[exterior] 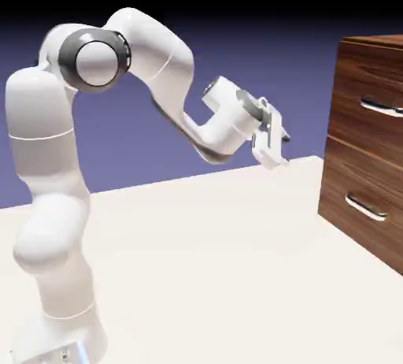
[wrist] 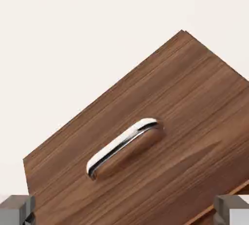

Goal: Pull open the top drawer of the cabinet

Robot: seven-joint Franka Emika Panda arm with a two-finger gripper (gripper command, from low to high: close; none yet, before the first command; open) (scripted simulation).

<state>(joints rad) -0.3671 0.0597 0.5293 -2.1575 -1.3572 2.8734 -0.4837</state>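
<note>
The dark wood-grain cabinet [exterior: 364, 150] stands at the exterior view's right edge. Its top drawer [exterior: 354, 79] looks closed, flush with the front, and carries a silver bar handle [exterior: 382, 107]. My gripper [exterior: 279, 145] hangs in the air left of the cabinet, apart from it, at a height between the two handles. In the hand view, which is rolled, my gripper [wrist: 124, 212] is open with nothing between its fingertips [wrist: 17, 208]. That view shows a drawer front [wrist: 185, 97] bordered by the table, with a silver handle [wrist: 125, 147]; it seems to be the lower drawer.
The lower drawer [exterior: 346, 181] with its own handle [exterior: 366, 208] sits under the top one. The cream table [exterior: 212, 260] runs from the robot's base to the cabinet's foot. A seam [wrist: 228, 196] shows at the hand view's bottom right.
</note>
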